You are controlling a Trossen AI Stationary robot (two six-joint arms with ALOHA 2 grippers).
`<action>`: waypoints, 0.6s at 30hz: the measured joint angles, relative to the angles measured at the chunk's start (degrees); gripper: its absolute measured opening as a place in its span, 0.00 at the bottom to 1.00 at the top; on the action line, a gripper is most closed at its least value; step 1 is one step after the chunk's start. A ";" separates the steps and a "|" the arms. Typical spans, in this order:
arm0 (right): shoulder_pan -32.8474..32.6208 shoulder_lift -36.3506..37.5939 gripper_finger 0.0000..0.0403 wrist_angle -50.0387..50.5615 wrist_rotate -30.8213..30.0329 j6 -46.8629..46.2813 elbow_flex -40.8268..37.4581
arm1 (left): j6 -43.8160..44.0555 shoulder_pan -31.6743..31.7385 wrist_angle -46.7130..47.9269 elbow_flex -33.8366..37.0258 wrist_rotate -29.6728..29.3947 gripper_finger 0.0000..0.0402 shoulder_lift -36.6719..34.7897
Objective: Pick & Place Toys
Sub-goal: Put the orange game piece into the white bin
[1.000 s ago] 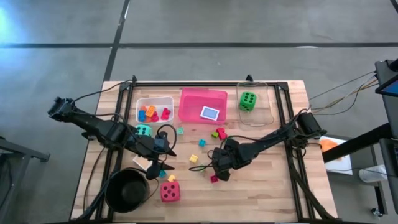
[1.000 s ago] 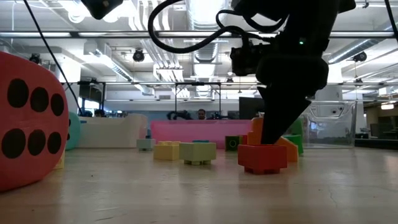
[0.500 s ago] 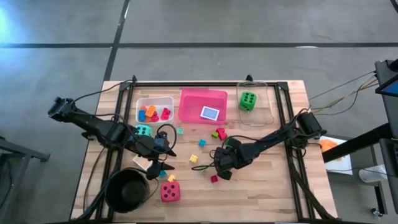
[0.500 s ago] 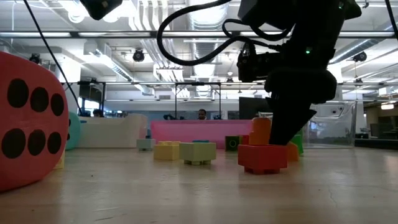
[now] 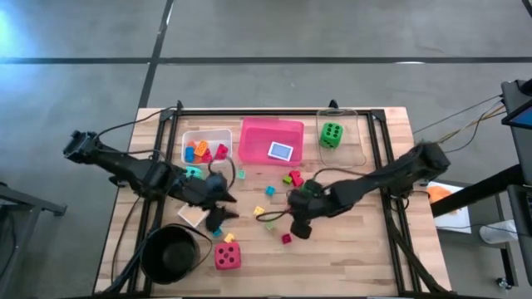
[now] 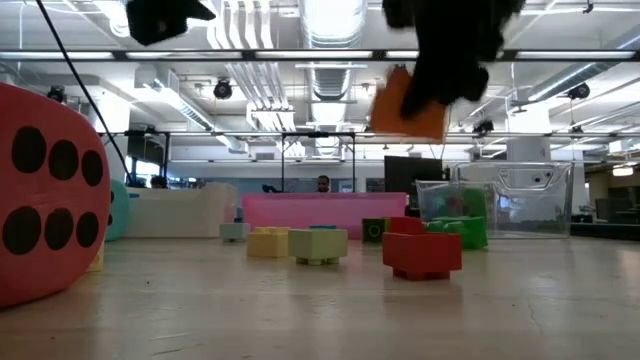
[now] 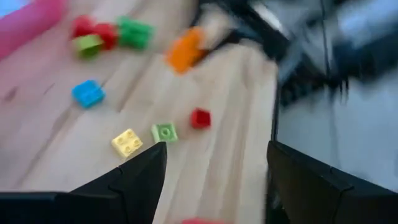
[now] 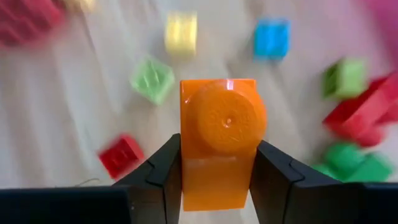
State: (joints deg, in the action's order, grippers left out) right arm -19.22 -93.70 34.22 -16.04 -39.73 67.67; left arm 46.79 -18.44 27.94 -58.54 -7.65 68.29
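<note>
My right gripper (image 5: 297, 218) is shut on an orange block (image 8: 217, 143) held above the table's middle; the block also shows in the low view (image 6: 408, 105). My left gripper (image 7: 214, 180) is open and empty, above the table left of the middle (image 5: 219, 213). Below lie loose blocks: yellow (image 5: 259, 211), blue (image 5: 269, 190), small red (image 5: 286, 239) and a red-and-green cluster (image 5: 293, 178). A red die (image 5: 225, 256) rests on the table near the front. A teal die (image 5: 193, 173) is partly hidden by the left arm. A card (image 5: 193, 216) lies flat beside my left gripper. My right gripper pinches the orange block by two opposite sides (image 8: 186, 168) between its two fingers (image 8: 160, 171), which come from above and point down. The block's round stud faces the wrist camera. The block is lifted clear of the table.
At the far edge stand a white tray (image 5: 205, 133) with several blocks, a pink tray (image 5: 271, 127) with a card (image 5: 281, 150), and a clear tray (image 5: 353, 141) with a green die (image 5: 331, 134). A black bowl (image 5: 172, 253) stands at the front left.
My right gripper has gone up, shut on the orange block, lifting it from the table beside the small red block to well clear of it. The red block has stayed where it was. My left gripper has shifted a little toward the table's far edge.
</note>
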 joint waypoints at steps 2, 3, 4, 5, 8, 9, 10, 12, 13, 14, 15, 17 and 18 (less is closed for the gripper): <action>0.00 3.20 0.32 -0.05 -2.79 1.27 0.52 | 6.97 3.62 -1.94 0.00 2.04 0.69 0.11; 0.05 4.41 0.32 -0.09 -4.03 2.37 0.76 | 9.28 5.53 -3.26 0.00 3.38 0.69 0.20; 0.13 5.70 0.32 -0.04 -5.07 3.67 0.96 | 11.02 7.23 -5.24 0.00 4.73 0.69 0.38; 0.18 6.82 0.32 0.10 -6.06 4.69 1.11 | 12.54 8.81 -7.47 0.00 6.18 0.69 0.47; 0.47 10.13 0.32 -0.20 -9.48 6.73 1.74 | 15.70 11.96 -15.08 0.01 9.08 0.69 0.95; 0.63 11.21 0.32 -0.22 -10.76 7.12 1.89 | 16.92 12.68 -17.66 0.03 9.25 0.69 0.97; 0.74 12.04 0.32 -0.13 -12.34 7.49 2.15 | 17.91 13.21 -20.50 0.04 9.26 0.69 0.96; 0.77 14.05 0.32 -0.74 -15.25 8.95 2.48 | 18.10 13.95 -26.70 0.04 8.70 0.69 0.96; 0.83 14.99 0.32 -1.39 -16.52 10.21 2.51 | 17.94 14.21 -29.36 0.04 8.49 0.69 0.96; 0.81 16.05 0.32 -2.94 -17.56 11.39 2.64 | 17.98 14.57 -31.78 0.04 8.33 0.69 0.96; 0.81 17.11 0.32 -4.91 -18.17 12.53 2.76 | 18.08 14.95 -33.92 0.04 8.29 0.69 0.96; 0.79 18.91 0.32 -8.80 -18.58 15.42 2.83 | 18.59 15.36 -37.11 0.04 7.60 0.69 1.22; 0.76 19.74 0.32 -10.94 -18.58 17.11 2.83 | 18.69 15.53 -38.61 0.04 7.43 0.69 1.37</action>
State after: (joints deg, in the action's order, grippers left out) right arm -18.46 -73.96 23.28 -34.62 -22.61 70.50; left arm 65.48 -2.91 -10.67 -58.50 -0.22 69.66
